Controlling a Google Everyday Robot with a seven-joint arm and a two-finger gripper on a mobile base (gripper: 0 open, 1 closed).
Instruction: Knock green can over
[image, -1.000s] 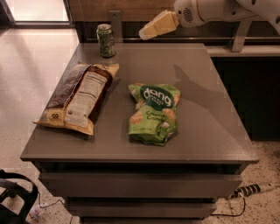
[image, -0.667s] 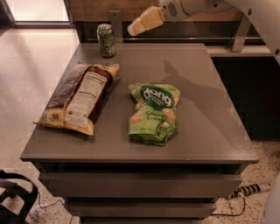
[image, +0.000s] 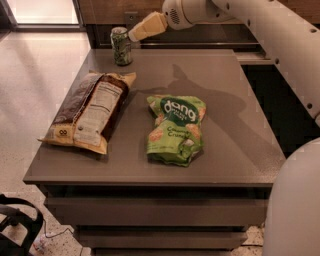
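1. Standing up straight, the can (image: 121, 47) is at the far left corner of the table (image: 240, 150), with its silver top facing up.
2. The gripper (image: 133, 35) hangs in the air just beside the can's top, on the right side of the can as the camera sees it. Its tip is level with the top rim. It cannot be told whether tip and rim touch.
3. The gripper is open. Its tan fingers (image: 147, 26) look like one wedge in the picture, and it holds nothing.
4. The wedge points down and to the left of the picture, right at the can. So the can lies just past the tip, on that side and a little lower.
5. The can's long side runs up and down. A small push to the left, high up near the top, should tip it over.
6. The can is near the table's edges, so a hard push might roll it off.
7. The brown bag (image: 87, 112) and the green bag (image: 175, 127) lie nearer the camera, well apart from the gripper.
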